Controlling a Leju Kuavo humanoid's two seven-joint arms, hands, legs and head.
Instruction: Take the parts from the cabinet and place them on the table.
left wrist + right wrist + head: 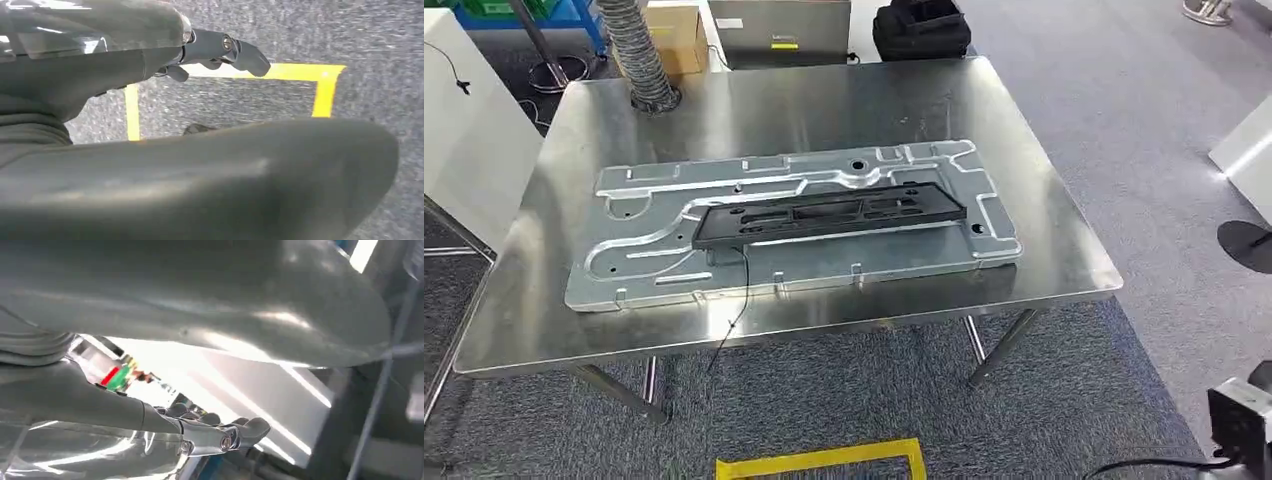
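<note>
A large stamped silver metal panel (664,255) lies flat across the steel table (1044,230). A long black plastic part (824,213) rests on top of the panel, near its middle. My left hand (215,50) hangs over grey carpet and a yellow tape mark (320,85); its fingers are apart from the thumb and hold nothing. My right hand (215,432) has its fingers stretched out in front of a blurred bright background, also with nothing in them.
A thin black cable (742,300) runs off the table's front edge. Behind the table are a ribbed hose (639,55), a cardboard box (679,35) and a black bag (921,28). A white unit (464,140) stands at the left. Yellow floor tape (824,458) lies in front.
</note>
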